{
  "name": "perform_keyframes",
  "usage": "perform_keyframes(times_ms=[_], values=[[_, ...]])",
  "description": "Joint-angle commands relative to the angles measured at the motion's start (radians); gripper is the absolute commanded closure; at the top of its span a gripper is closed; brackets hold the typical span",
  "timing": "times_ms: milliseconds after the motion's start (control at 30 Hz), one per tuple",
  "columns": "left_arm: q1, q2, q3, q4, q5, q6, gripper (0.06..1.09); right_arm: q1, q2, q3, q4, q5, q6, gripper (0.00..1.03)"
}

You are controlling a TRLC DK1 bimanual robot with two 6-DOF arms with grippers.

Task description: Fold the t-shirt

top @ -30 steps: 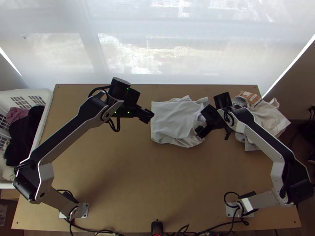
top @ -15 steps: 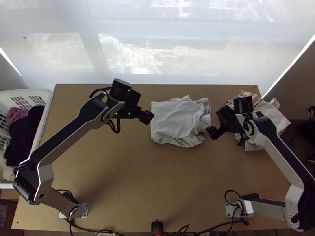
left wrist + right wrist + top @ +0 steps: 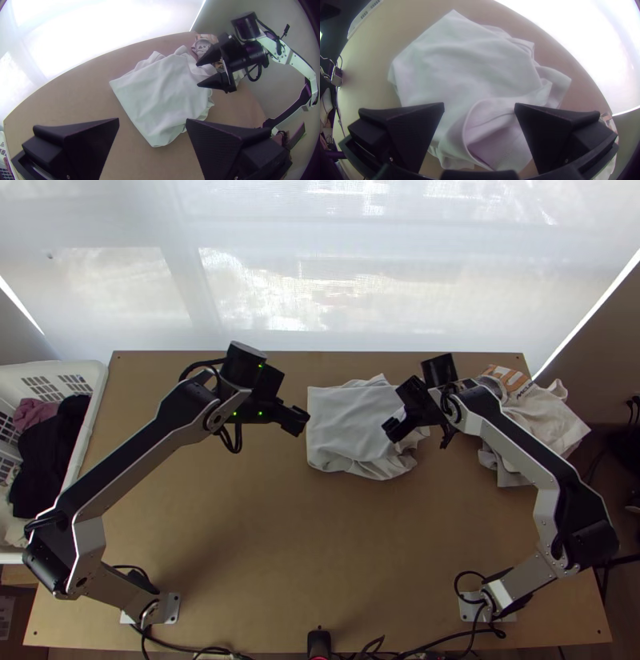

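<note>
Clock = top view, 12 at the far table edge

White soft-cloth t-shirt (image 3: 344, 420): far half of the light wooden table (image 3: 240, 516), around the middle, folded into a rough compact block. 9 o'clock edge fairly straight, top layer mostly smooth; 3 o'clock side bunched, with a curved fold open there in the right wrist view. Layers stick out at 12 and 1 o'clock, rounded ripply edge from 5 to 6

Left gripper, two wide flat black fingers (image 3: 301, 421): at the shirt's 9 o'clock edge, just beside it in the top view. Left wrist view has the fingers spread wide

Right gripper, same wide black type (image 3: 390, 430): over the shirt's 3 o'clock side, pointing to about 8. Fingers spread, seen from both wrist views; can't tell if tips touch cloth

Room: widest run of wood is from 6 round to 8 o'clock of the shirt, down to the arm bases. Thinner strip at 12, up to the far edge by the sheer white curtain (image 3: 264, 276). Tightest at 3: crumpled off-white and grey cloth pile with an orange patch (image 3: 552, 416) sits near the shirt, spilling past the table's 3 o'clock edge. White plastic laundry basket (image 3: 95, 412) with dark and pink cloth is at the 9 o'clock edge, well apart from the shirt
</note>
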Motion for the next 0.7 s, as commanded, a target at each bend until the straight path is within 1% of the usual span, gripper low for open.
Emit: perform_keyframes(times_ms=[0, 167, 400, 533, 667], values=[[0.01, -0.012, -0.011, -0.007, -0.009, 0.009, 0.11, -0.044, 0.008, -0.091, 0.026, 0.014, -0.004, 0.05], [0.005, -0.007, -0.011, -0.005, -0.009, 0.01, 0.11, -0.116, -0.105, -0.222, 0.028, 0.012, -0.042, 0.05], [-0.006, -0.006, 0.0, -0.007, -0.009, 0.013, 0.11, -0.125, -0.273, -0.366, 0.028, 0.012, -0.045, 0.05], [-0.009, -0.006, 0.0, -0.014, -0.009, 0.015, 0.11, -0.133, -0.305, -0.407, 0.028, 0.014, -0.045, 0.05], [-0.009, -0.013, -0.002, -0.02, -0.012, 0.015, 0.11, -0.188, -0.317, -0.449, 0.026, 0.014, -0.05, 0.05]])
